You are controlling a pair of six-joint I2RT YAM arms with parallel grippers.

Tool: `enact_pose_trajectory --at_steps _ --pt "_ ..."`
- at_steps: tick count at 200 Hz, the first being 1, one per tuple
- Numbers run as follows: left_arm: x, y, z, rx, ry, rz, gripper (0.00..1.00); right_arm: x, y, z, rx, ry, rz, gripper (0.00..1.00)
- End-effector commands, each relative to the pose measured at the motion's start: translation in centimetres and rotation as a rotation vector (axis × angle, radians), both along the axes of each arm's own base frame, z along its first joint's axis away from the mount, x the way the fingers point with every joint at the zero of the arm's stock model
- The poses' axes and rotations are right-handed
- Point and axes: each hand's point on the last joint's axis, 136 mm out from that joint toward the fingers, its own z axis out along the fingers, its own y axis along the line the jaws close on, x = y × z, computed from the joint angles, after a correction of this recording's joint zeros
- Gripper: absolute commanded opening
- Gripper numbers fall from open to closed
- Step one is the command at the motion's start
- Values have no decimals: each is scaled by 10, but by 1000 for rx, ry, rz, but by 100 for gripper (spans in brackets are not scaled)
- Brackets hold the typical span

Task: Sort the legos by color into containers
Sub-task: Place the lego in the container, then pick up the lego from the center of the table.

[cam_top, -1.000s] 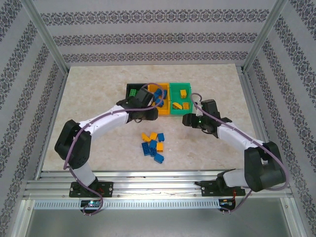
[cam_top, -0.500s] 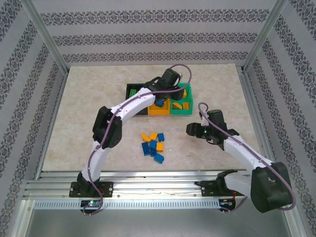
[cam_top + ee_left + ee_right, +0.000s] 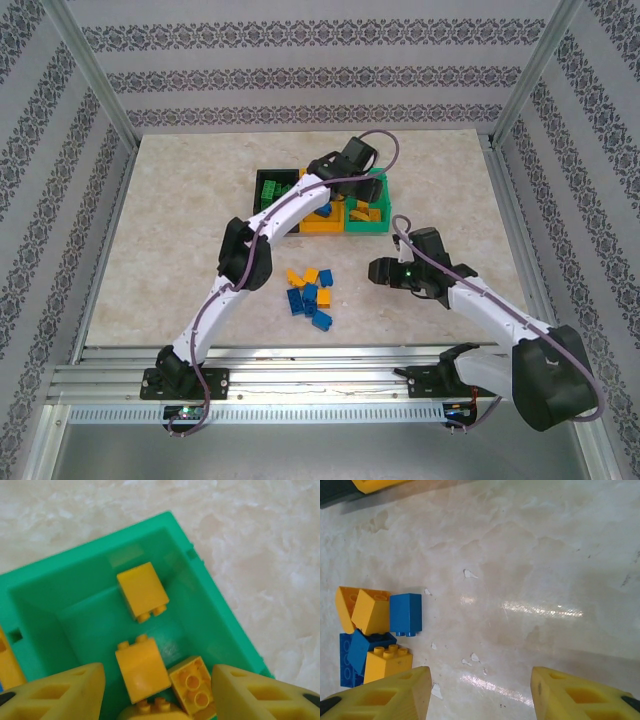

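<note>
My left gripper (image 3: 366,186) hangs open over the green container (image 3: 386,226). In the left wrist view that green container (image 3: 45,587) holds several yellow legos, one (image 3: 142,590) further in and three (image 3: 142,666) (image 3: 192,682) lying loose between the spread fingers (image 3: 60,692), with nothing gripped. The orange container (image 3: 322,227) holds blue legos, and the black container (image 3: 262,176) holds green legos (image 3: 270,188). A pile of blue and yellow legos (image 3: 310,293) lies on the table. My right gripper (image 3: 373,270) is open just right of that pile. The right wrist view has a blue brick (image 3: 406,614) and a yellow brick (image 3: 387,662) at its left.
The marble-patterned table (image 3: 180,220) is fenced by metal frame posts (image 3: 95,75) and patterned walls. My left arm's elbow (image 3: 245,252) stands high just left of the loose pile. Small white chips (image 3: 470,573) mark the table surface.
My left arm has swung from the orange container to over the green one and its jaws have spread. My right gripper has drawn back toward the near side and shifted slightly left.
</note>
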Motion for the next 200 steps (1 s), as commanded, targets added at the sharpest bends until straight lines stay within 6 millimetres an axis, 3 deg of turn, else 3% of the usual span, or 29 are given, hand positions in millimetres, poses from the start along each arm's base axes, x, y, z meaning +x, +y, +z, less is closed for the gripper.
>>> enact_pose_trajectory --at_steps 1,38,94,143,200 --pt "-16 19 37 8 -9 -9 58 5 13 1 0 8 27 55" --pt "-42 41 52 -73 -15 31 58 10 52 1 -36 -7 136 55" --pt "-73 102 33 -243 81 177 58 16 95 3 -37 -16 235 55" --pt "-106 155 16 -243 76 286 58 13 112 -10 -74 0 296 56" --pt "-132 187 9 -227 53 341 58 16 123 -35 -169 48 342 57"
